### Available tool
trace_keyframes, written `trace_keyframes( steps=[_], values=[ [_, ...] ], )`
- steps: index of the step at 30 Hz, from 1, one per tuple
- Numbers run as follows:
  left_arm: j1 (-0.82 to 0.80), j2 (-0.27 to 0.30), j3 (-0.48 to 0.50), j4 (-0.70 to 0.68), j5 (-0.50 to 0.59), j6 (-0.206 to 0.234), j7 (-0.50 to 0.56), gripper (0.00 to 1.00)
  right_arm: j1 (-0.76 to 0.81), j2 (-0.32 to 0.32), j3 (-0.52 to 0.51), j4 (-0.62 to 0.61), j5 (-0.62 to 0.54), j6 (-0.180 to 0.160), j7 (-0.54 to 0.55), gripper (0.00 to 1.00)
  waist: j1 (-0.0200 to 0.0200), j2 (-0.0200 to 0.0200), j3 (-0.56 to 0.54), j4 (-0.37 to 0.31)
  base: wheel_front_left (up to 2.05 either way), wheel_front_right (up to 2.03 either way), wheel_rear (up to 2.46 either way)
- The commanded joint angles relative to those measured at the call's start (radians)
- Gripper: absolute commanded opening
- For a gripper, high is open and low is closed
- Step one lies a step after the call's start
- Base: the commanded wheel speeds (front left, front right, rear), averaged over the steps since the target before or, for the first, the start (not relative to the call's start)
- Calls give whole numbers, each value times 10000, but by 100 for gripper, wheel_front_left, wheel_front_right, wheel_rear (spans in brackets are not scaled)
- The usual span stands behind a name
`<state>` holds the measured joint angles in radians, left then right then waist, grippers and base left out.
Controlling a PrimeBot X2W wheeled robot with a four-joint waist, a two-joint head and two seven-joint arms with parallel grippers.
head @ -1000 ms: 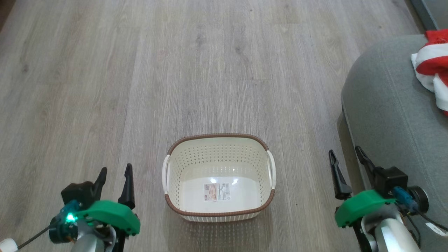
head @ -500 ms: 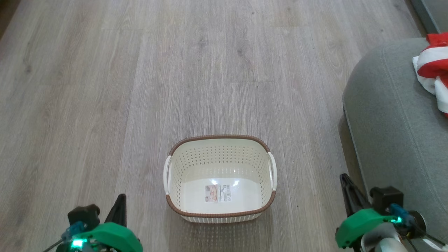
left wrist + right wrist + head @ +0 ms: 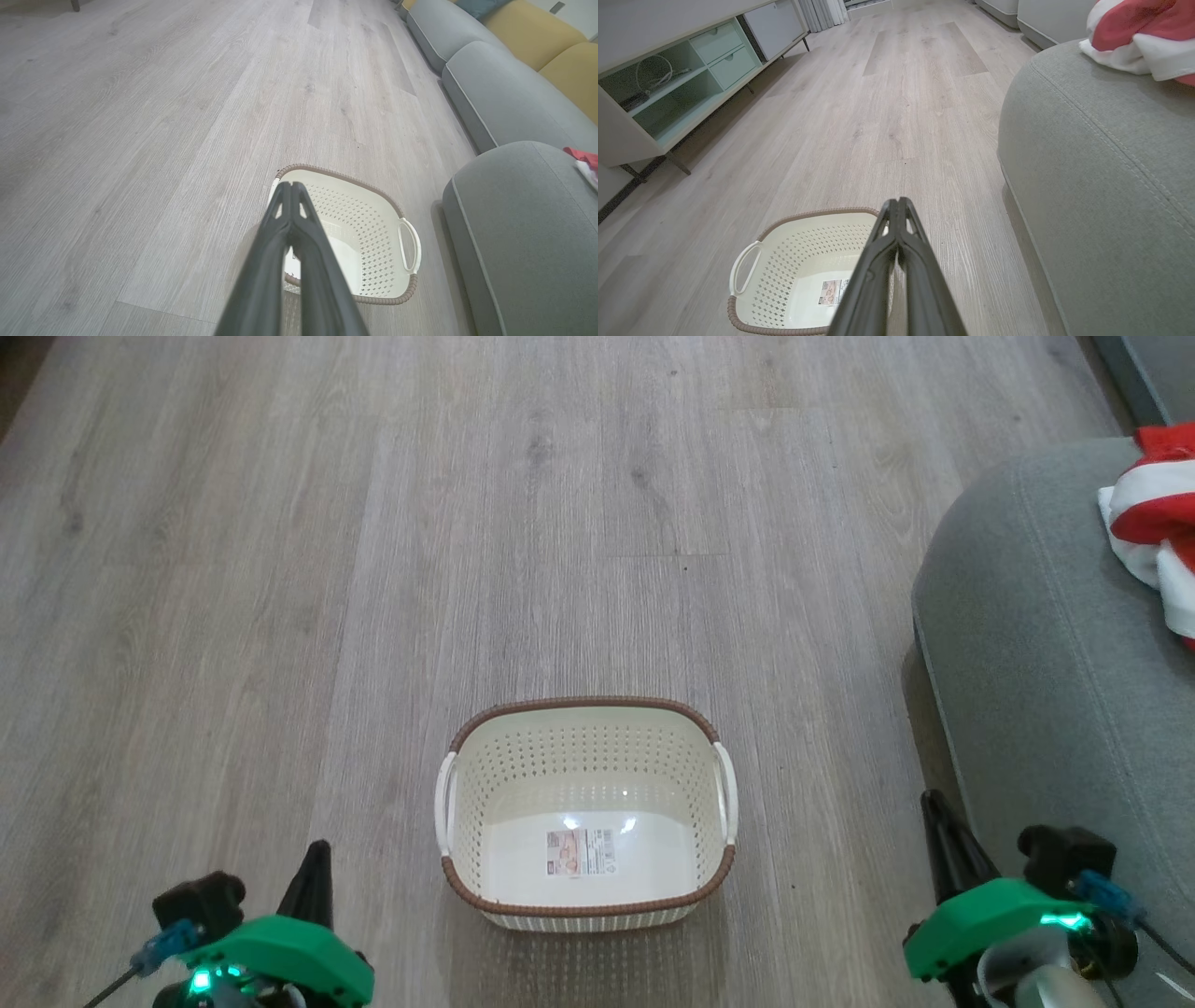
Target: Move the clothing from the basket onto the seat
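The cream basket (image 3: pixel 585 729) with its brown rim stands on the wood floor and holds nothing but the label on its base. The red and white clothing (image 3: pixel 1153 527) lies bunched on top of the grey-green seat (image 3: pixel 1036 644) at the right edge. My left gripper (image 3: pixel 317 859) is shut and holds nothing, low at the left of the basket (image 3: pixel 369 224). My right gripper (image 3: pixel 934 807) is shut and holds nothing too, between the basket (image 3: pixel 784 261) and the seat (image 3: pixel 1101 154). The clothing (image 3: pixel 1139 35) rests at the seat's far top in the right wrist view.
A pale cabinet (image 3: pixel 668 79) with open shelves and drawers stands on thin dark legs along the far left. More grey seats (image 3: pixel 495 98) and yellow cushions (image 3: pixel 537 32) line the right side. Wood floor (image 3: pixel 467 523) stretches ahead of the basket.
Both grippers have gone from open to shut and have drawn back toward the bottom of the head view. The head view shifted slightly. Basket and clothing have stayed in place.
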<state>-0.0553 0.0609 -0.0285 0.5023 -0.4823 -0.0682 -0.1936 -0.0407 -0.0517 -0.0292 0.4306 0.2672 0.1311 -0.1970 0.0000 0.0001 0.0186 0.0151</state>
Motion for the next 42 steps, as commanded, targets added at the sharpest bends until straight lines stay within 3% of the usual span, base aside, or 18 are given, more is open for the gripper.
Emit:
trace_keyframes(
  steps=[1, 42],
  values=[
    [-421, 15, 159, -363, -204, -48, 26, 0, -396, -4, -47, -369, 242, -1, 57, 0, 0, -1, 0, -1, 0, 0, 0],
    [-459, -32, 644, -1218, -4470, -271, 1197, 0, -499, 3, -352, -948, 5323, -2, 1229, 0, 0, -1, -60, -59, 0, 0, 0]
  ],
)
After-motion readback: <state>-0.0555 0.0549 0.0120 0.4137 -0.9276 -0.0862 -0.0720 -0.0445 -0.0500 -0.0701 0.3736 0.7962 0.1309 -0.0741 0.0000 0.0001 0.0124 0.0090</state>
